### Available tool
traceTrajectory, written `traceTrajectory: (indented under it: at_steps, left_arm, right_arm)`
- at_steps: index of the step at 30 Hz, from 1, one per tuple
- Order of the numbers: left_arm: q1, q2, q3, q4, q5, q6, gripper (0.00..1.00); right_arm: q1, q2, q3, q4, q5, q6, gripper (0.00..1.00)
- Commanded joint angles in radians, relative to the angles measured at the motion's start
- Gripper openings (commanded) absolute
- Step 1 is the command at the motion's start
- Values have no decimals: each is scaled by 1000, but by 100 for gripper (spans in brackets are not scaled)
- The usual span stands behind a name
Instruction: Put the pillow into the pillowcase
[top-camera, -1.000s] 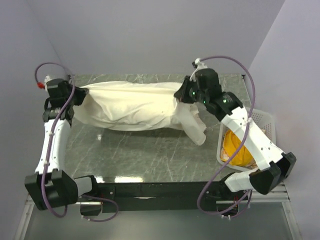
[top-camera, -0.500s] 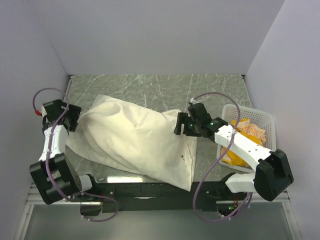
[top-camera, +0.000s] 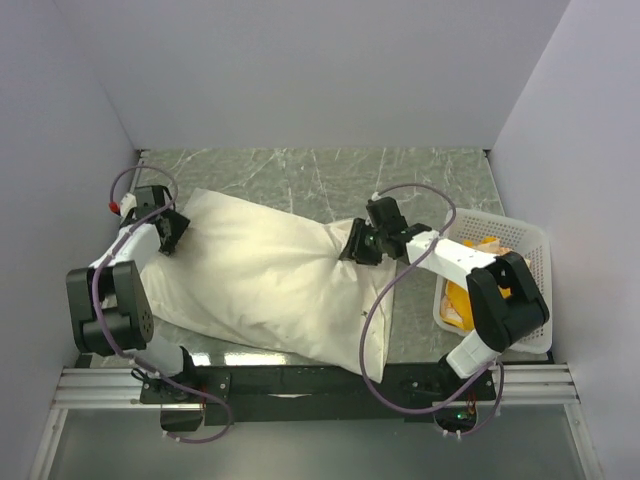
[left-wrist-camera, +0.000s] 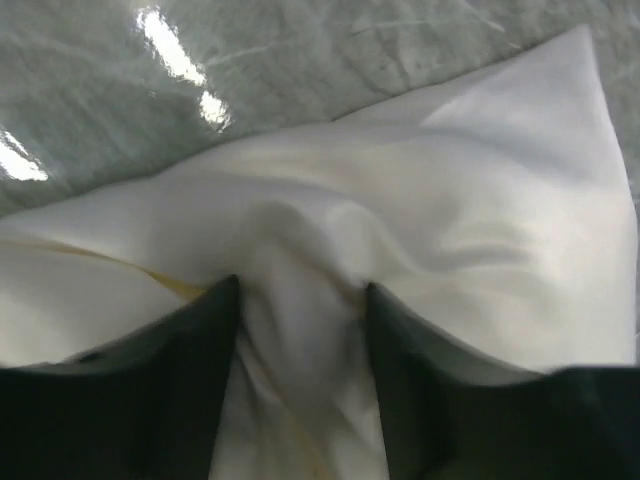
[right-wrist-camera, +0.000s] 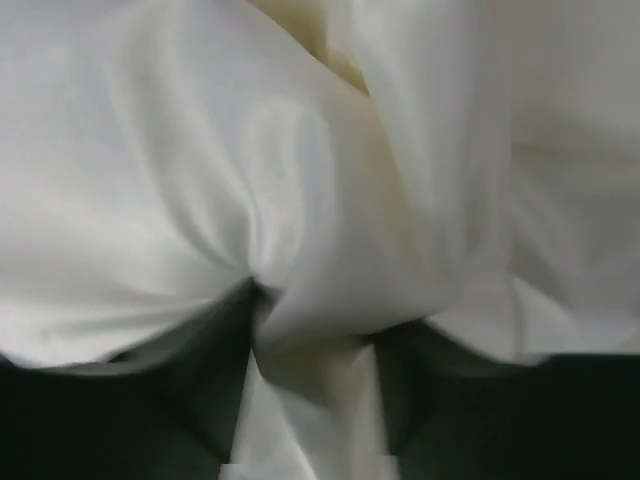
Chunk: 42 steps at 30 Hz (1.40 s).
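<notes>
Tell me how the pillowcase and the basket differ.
The pillowcase is soft cream cloth, plump and wrinkled; the basket is rigid white slotted plastic. The pillowcase lies slantwise across the table, the basket at its right edge. The left gripper and right gripper meet the pillowcase, not the basket. Both are pale.

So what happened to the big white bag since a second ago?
The pillowcase came down from being stretched along the far side of the table and now lies slanted, nearer the arms. The left gripper and right gripper pulled back with it and spread their fingers, cloth still bunched between them. The basket on the right stayed put.
</notes>
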Motion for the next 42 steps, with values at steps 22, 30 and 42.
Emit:
traceTrajectory:
  at_steps: [22,30,42]
  left_arm:
    - [73,-115,1,141,326,-4,90]
    - [87,-35,-38,155,189,-119,88]
    - [89,195,34,299,184,-120,77]
  right_arm:
    - [-128,-131,312,-215,113,-103,75]
    - [60,-217,110,-132,199,-67,81]
    - [90,-172,-9,-60,240,-49,83]
